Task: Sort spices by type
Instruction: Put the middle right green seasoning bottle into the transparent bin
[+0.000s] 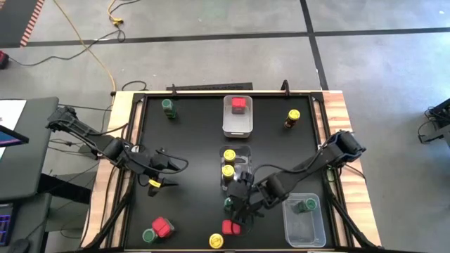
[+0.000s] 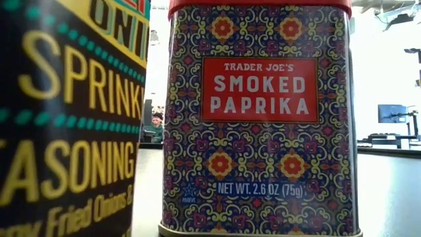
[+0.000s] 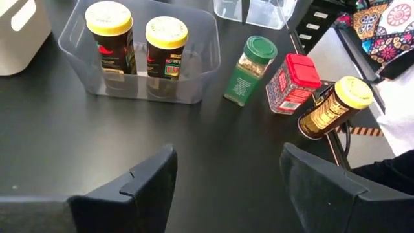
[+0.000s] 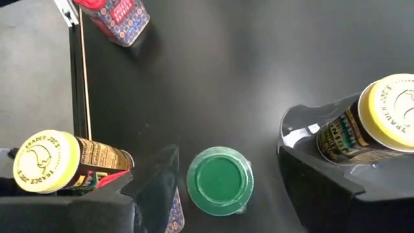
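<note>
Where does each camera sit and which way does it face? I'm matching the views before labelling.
High: overhead, straight down on the table; both arms show.
Low: at tabletop height, filled by a paprika tin; no arm shows.
Left wrist: past the open left gripper toward the yellow-lidded jars in a clear bin.
Right wrist: down past the open right gripper onto a green-lidded jar.
Shared: that jar also shows in the left wrist view.

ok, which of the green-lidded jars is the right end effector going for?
The green-lidded round jar beside the clear bin of yellow-lidded jars: it sits between the right end effector fingers. The other three stand far off, one in the clear bin at right.
</note>
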